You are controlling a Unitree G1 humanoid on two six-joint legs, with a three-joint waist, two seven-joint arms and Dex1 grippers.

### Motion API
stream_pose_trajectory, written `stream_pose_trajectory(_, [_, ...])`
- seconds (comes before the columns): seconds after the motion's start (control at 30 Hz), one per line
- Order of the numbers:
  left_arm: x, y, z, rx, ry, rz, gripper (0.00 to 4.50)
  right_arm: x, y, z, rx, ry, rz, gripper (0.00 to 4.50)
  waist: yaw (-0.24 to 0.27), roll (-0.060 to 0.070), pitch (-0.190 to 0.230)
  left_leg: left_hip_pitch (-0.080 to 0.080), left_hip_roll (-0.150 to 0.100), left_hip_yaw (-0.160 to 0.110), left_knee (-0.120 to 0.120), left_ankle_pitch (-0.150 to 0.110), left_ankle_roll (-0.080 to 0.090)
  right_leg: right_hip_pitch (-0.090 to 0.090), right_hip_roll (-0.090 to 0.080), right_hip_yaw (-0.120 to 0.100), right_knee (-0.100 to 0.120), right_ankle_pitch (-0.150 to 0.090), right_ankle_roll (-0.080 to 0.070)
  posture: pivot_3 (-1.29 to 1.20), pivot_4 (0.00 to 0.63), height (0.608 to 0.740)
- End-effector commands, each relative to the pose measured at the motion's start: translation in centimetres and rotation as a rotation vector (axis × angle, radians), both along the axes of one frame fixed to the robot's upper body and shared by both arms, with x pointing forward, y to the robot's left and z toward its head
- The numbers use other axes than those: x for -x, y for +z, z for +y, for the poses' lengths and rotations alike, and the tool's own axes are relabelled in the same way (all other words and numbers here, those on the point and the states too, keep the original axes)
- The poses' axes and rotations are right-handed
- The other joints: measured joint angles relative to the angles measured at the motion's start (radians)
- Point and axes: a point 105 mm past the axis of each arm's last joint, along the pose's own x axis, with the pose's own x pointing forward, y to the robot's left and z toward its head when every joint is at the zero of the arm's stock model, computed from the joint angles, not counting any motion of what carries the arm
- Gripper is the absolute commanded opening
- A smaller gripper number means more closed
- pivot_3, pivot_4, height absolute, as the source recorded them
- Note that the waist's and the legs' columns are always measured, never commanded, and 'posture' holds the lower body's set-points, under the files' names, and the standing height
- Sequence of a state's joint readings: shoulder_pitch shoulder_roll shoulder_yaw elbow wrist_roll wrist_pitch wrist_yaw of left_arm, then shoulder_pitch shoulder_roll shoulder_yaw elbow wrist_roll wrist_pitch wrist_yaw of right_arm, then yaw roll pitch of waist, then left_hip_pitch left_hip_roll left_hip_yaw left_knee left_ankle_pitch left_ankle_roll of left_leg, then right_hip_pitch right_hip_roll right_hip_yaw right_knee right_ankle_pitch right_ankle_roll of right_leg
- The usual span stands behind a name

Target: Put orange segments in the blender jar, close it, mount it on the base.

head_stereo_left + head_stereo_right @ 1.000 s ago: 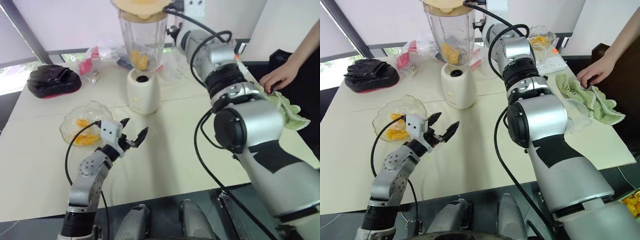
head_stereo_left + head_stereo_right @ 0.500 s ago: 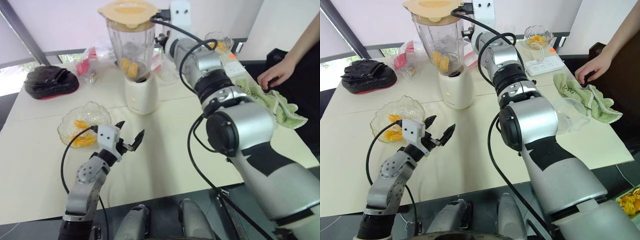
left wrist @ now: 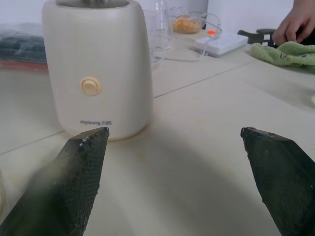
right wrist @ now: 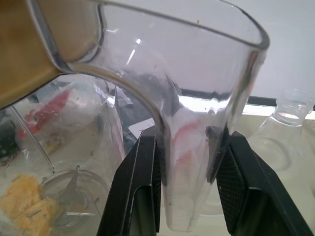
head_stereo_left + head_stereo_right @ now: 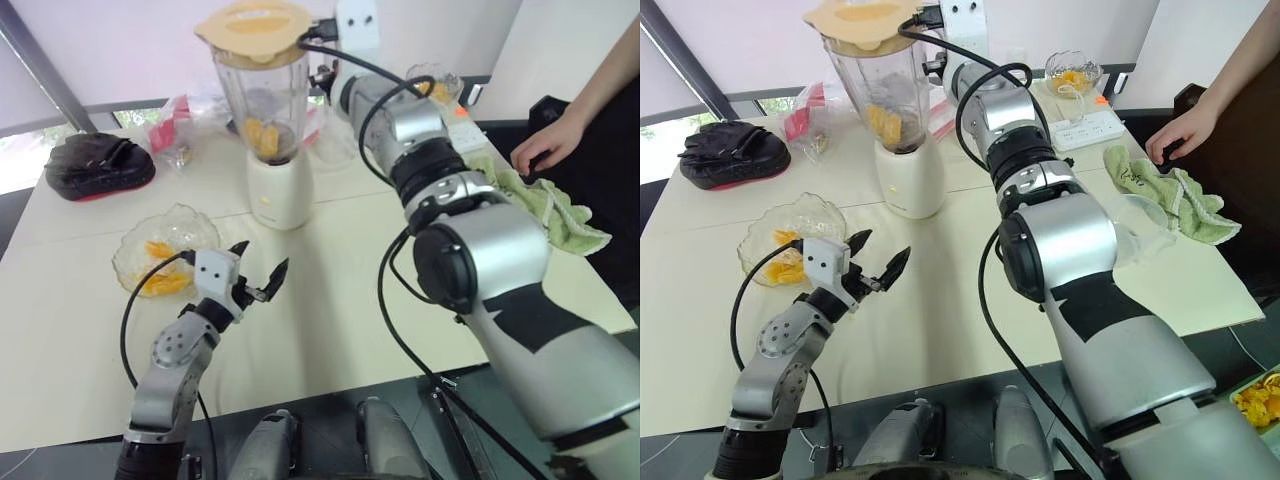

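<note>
on the desk, far side: blender jar (image 5: 265,100) stands on the base (image 5: 278,186), near the far edge and a bit left of the middle.
blender jar: clear and upright, with the cream-yellow lid (image 5: 253,22) on its top.
orange segments: some lie at the bottom of the jar (image 5: 262,135), near the blade; more are in the glass bowl (image 5: 165,245) by the left edge of the desk.
base: cream-white, its round button (image 3: 90,86) faces the left gripper.
right gripper (image 4: 187,172): the two black fingers (image 4: 140,196) are closed on the clear handle of the blender jar, one on each side, touching it.
left gripper (image 5: 258,273): fingers spread wide with nothing between them, above the bare desk, in front of the base and just beside the glass bowl.
green cloth (image 5: 1165,195): lies near the right edge of the desk.
person's hand (image 5: 545,150): rests at the right edge, just beside the cloth.
black bag (image 5: 98,165): at the far left corner.
power strip (image 5: 1092,125): near the far right corner, with a small bowl (image 5: 1072,75) of orange pieces behind it.
</note>
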State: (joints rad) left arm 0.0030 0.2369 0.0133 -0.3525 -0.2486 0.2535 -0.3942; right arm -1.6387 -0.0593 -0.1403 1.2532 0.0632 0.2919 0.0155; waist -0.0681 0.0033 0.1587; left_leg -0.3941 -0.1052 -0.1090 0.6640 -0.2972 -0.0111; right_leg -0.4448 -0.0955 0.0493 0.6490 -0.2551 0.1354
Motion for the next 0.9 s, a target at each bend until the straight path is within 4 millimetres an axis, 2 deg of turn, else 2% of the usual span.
stream_pose_trajectory(0.03, [-0.1, 0.9, -0.4, -0.015, -0.022, -0.045, 4.47, 0.2, 1.7, -0.5, -0.014, -0.018, -0.041, 0.95, 0.001, 0.000, 0.000, 0.000, 0.000, 0.000, 0.000, 0.000, 0.000, 0.000, 0.000, 0.000, 0.000, 0.000, 0.000, 0.00, 0.150, 0.740])
stream_pose_trajectory(0.67, [-0.4, 0.8, -0.5, -0.036, -0.051, -0.037, 4.47, 0.0, -1.0, -0.7, -0.048, -0.120, 0.056, 0.95, 0.006, 0.000, 0.000, 0.000, 0.000, -0.001, 0.001, 0.000, 0.000, 0.001, 0.000, 0.000, 0.000, 0.000, 0.000, 0.00, 0.150, 0.740])
stream_pose_trajectory(0.87, [-0.5, 0.7, -0.6, -0.040, -0.060, -0.033, 4.47, 0.2, -0.7, -0.4, -0.021, -0.086, 0.023, 0.95, 0.006, 0.000, 0.000, 0.001, 0.000, -0.001, 0.002, 0.000, 0.000, 0.001, 0.000, 0.000, 0.000, 0.000, 0.000, 0.00, 0.150, 0.740])
stream_pose_trajectory(0.9, [-0.5, 0.7, -0.7, -0.041, -0.063, -0.033, 4.50, 0.2, -0.6, -0.3, -0.008, -0.081, 0.018, 1.45, 0.005, 0.000, 0.000, 0.001, 0.000, 0.000, 0.002, 0.000, 0.000, 0.001, 0.000, 0.000, 0.001, 0.000, 0.000, 0.00, 0.150, 0.740])
